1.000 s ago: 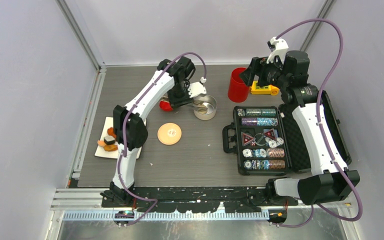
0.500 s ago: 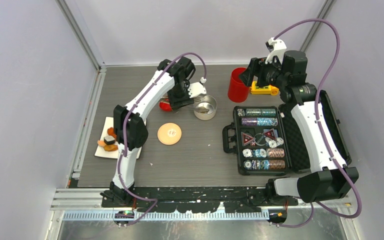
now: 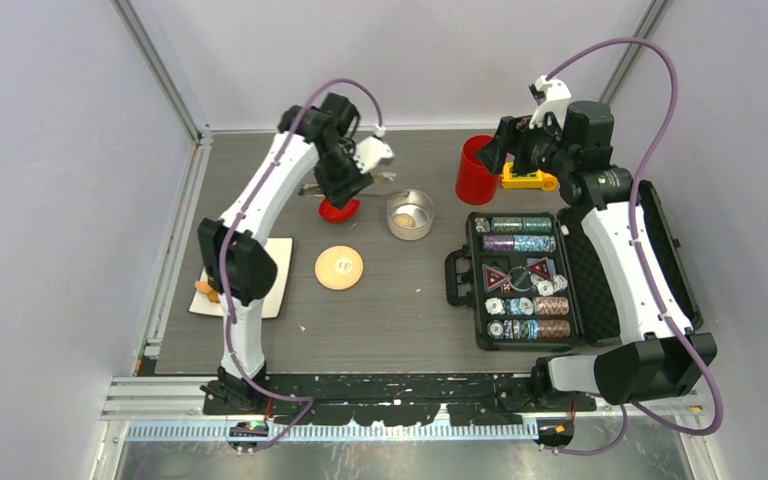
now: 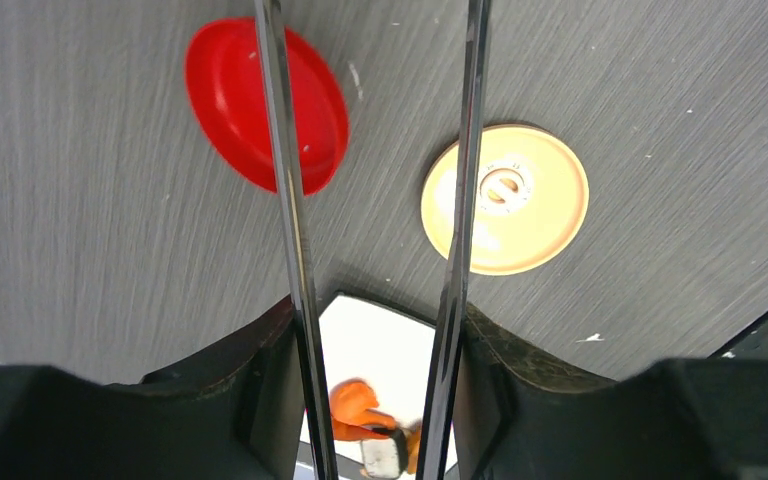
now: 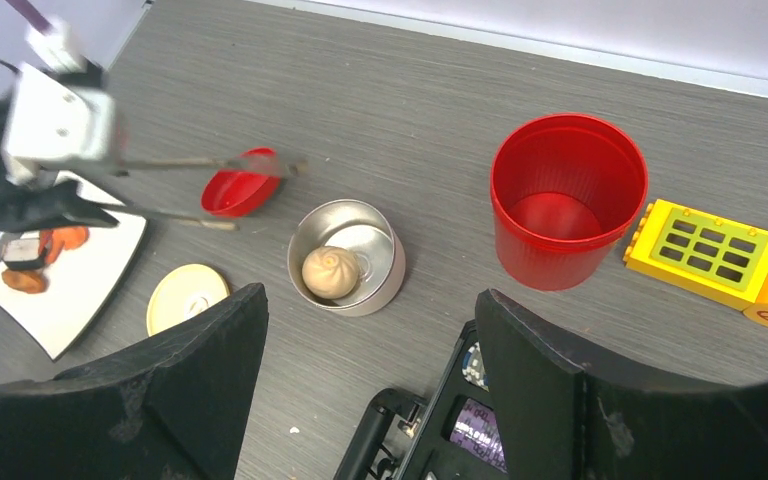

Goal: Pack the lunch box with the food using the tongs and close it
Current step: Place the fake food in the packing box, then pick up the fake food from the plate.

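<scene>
Overhead and wrist views, with positions given from the lunch box (image 3: 424, 226). The open steel tin stands on the table (image 3: 400, 300) and holds one pale bun (image 5: 329, 272). Its tan lid (image 3: 339, 267) lies flat, apart from it, to the near left. A red dish (image 3: 339, 210) sits just to the left. The left gripper (image 4: 375, 310), above and left of the lunch box, is clamped on the tongs (image 4: 282, 150); each finger presses one arm, and the tong tips stand apart to the right of the red dish. The remaining food (image 5: 55, 240), orange lumps and one whitish piece with a dark part, lies on a white plate (image 5: 80, 285) well to the near left. The right gripper (image 5: 370, 295) hangs to the far right above the lunch box, its fingers spread wide with nothing between them. A red cup (image 3: 476, 170) stands to the far right and a black case (image 3: 520, 278) to the near right.
</scene>
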You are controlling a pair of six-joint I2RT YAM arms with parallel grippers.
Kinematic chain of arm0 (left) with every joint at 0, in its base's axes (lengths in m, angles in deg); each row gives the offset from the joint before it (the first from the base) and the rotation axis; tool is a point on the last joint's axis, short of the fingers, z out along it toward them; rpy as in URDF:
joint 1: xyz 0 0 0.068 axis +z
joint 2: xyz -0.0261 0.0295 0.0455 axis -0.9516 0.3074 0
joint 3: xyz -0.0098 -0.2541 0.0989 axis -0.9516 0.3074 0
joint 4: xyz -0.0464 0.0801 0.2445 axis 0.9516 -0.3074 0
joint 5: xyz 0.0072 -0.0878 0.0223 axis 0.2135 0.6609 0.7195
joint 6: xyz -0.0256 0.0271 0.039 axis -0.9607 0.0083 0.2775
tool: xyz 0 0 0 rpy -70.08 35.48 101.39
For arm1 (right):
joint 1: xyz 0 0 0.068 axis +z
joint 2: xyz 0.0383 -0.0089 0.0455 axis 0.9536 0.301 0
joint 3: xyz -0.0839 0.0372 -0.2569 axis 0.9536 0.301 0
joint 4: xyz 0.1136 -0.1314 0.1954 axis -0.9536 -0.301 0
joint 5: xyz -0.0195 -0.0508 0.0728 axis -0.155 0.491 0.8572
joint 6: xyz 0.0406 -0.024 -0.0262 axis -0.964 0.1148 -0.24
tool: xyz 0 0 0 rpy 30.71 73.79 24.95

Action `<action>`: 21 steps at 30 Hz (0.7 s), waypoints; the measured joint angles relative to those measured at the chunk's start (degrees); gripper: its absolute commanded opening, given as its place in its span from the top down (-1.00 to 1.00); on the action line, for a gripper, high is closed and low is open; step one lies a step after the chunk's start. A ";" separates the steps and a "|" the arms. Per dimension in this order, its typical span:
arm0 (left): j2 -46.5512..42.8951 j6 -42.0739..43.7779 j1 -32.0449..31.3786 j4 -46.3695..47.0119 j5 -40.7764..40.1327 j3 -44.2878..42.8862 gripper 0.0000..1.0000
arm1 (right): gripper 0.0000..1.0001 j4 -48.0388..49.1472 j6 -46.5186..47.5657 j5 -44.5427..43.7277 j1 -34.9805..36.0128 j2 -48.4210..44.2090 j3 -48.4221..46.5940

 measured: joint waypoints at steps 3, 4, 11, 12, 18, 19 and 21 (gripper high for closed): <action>-4.20 -2.95 3.56 1.60 2.40 1.70 0.01 | -0.60 -0.02 0.00 0.52 0.00 0.26 0.02; -6.10 -4.33 5.31 2.34 3.32 2.80 0.01 | -0.60 0.00 -0.02 0.74 0.00 0.28 0.00; -18.62 -12.76 16.79 7.13 6.78 13.27 0.00 | -0.61 0.02 -0.15 3.34 0.00 1.03 0.02; -20.52 -13.70 18.43 7.87 7.06 15.54 0.00 | -0.61 0.02 -0.17 3.85 0.00 1.16 0.02; -32.00 -17.68 28.65 9.01 7.58 29.44 -0.01 | -0.61 0.20 -0.50 6.67 0.35 1.57 1.07; -33.73 -17.86 30.10 8.96 7.58 31.15 -0.01 | -0.61 0.26 -0.61 7.02 0.63 1.64 1.44; -37.70 -17.92 33.44 8.96 7.52 34.93 -0.01 | -0.61 0.31 -0.63 7.56 1.18 1.64 2.40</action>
